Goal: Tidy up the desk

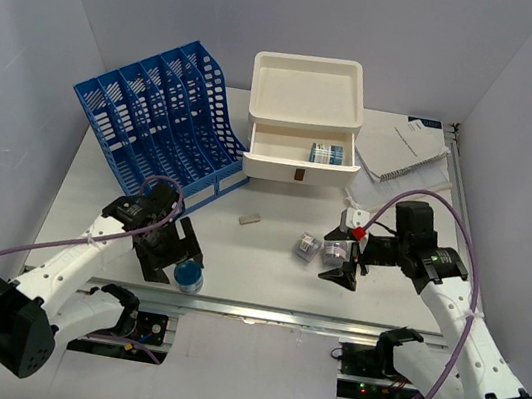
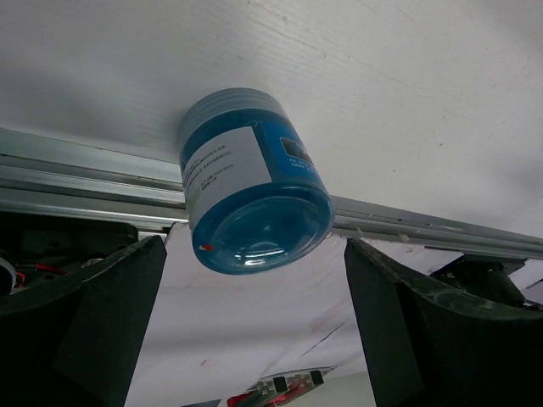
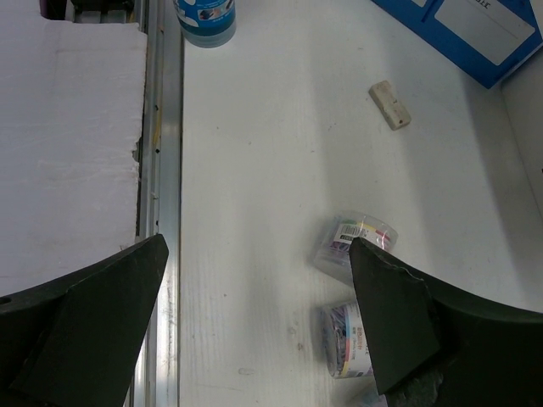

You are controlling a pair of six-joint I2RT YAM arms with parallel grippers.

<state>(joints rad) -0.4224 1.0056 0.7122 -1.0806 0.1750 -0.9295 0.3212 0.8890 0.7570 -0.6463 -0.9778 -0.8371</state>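
spread wide and empty: my left pincer (image 2: pixel 254 253) faces a blue jar (image 2: pixel 250 191) on the desk (image 2: pixel 399 76), my right pincer (image 3: pixel 259 246) hangs over three tubs (image 3: pixel 341 244).

Nine loose or standing items are counted on one desk (image 1: pixel 256 264).
One blue file rack (image 1: pixel 163 112), one cream drawer box (image 1: pixel 308 95) with a single drawer pulled open, one labelled tub (image 1: pixel 327 155) inside that drawer, three clear tubs (image 1: pixel 308 247) lying side by side, one blue jar (image 1: pixel 189 275), one small beige block (image 1: pixel 249 220) and one spiral notebook (image 1: pixel 410 152) are seen.
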